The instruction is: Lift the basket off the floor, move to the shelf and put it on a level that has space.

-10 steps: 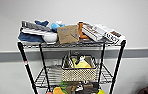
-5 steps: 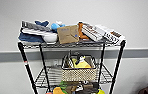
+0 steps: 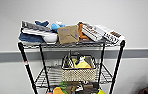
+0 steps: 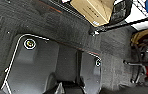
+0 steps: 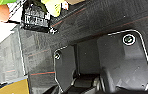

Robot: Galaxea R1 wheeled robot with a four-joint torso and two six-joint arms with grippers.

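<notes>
Head view: basket (image 3: 79, 71) seen resting on shelf (image 3: 72, 45), second level (image 3: 48, 75), toward right side. Judged light, woven walls slightly yielding, metal rim stiff; best gripped at opposite rim edges. Wrist views face carpet floor (image 4: 20, 20). Fingers are open on both arms.
</notes>
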